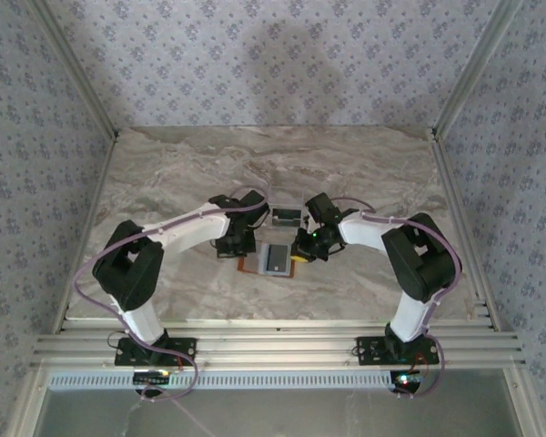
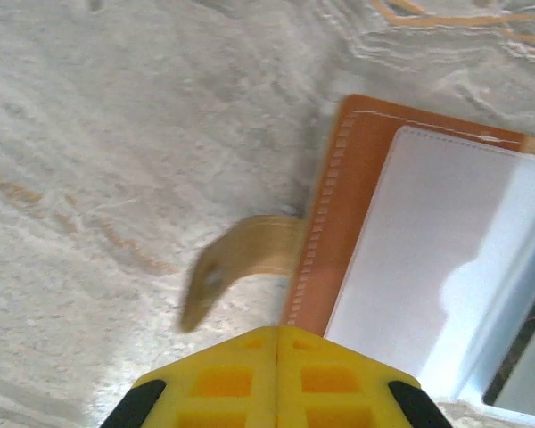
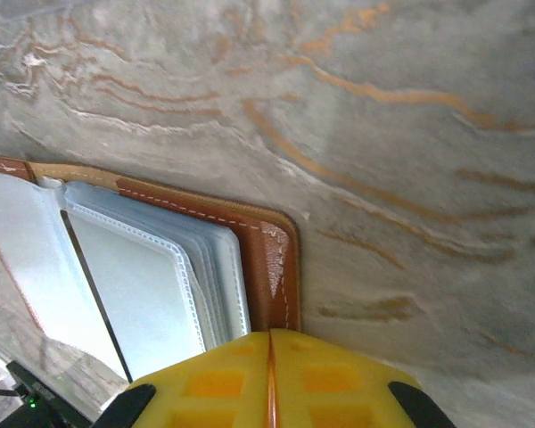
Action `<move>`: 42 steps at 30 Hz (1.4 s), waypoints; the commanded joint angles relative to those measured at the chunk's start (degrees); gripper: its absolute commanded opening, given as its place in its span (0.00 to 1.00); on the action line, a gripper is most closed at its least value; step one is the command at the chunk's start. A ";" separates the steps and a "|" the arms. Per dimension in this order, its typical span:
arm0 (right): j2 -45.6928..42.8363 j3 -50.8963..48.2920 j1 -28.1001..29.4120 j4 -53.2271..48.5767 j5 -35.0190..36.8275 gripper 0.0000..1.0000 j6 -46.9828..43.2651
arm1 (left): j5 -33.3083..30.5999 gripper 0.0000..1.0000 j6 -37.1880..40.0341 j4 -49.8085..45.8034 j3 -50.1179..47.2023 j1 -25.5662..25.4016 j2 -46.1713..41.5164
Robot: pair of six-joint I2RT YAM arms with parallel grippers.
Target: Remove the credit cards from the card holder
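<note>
The brown card holder [image 1: 247,265] lies open on the marble table between my two grippers, its pale plastic pockets [image 1: 275,258] facing up. My left gripper [image 1: 240,244] is shut, its yellow fingertips [image 2: 276,332] over the holder's left edge [image 2: 339,214], beside a tan strap tab [image 2: 236,259]. My right gripper [image 1: 303,252] is shut on the holder's brown right cover edge [image 3: 281,267], next to the stacked clear sleeves [image 3: 160,285]. I cannot make out credit cards inside the pockets. A small dark rectangle [image 1: 285,217], perhaps a card, lies just beyond the holder.
The marble table [image 1: 164,173] is walled by patterned panels on three sides, with metal rails along the near edge [image 1: 273,341]. Both arms bend inward from their bases toward the middle of the table.
</note>
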 commanded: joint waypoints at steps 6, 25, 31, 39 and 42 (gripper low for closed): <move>-3.47 2.38 0.61 -9.55 5.48 0.15 -2.22 | 1.67 0.08 1.84 1.67 -2.35 2.80 -7.71; -0.66 5.39 3.78 -9.26 5.71 0.34 -0.59 | 24.06 0.15 1.41 23.04 -3.04 2.23 2.30; 2.06 5.70 3.52 -8.75 5.84 0.29 -1.85 | 24.02 0.16 0.97 23.06 -3.45 2.20 3.05; 3.34 7.08 3.08 -10.97 7.22 0.21 -4.69 | 24.20 0.16 1.15 22.49 -2.67 1.24 4.21; 3.44 7.41 2.77 -11.63 7.42 0.21 -5.61 | 23.65 0.16 1.40 21.04 -1.48 0.53 5.60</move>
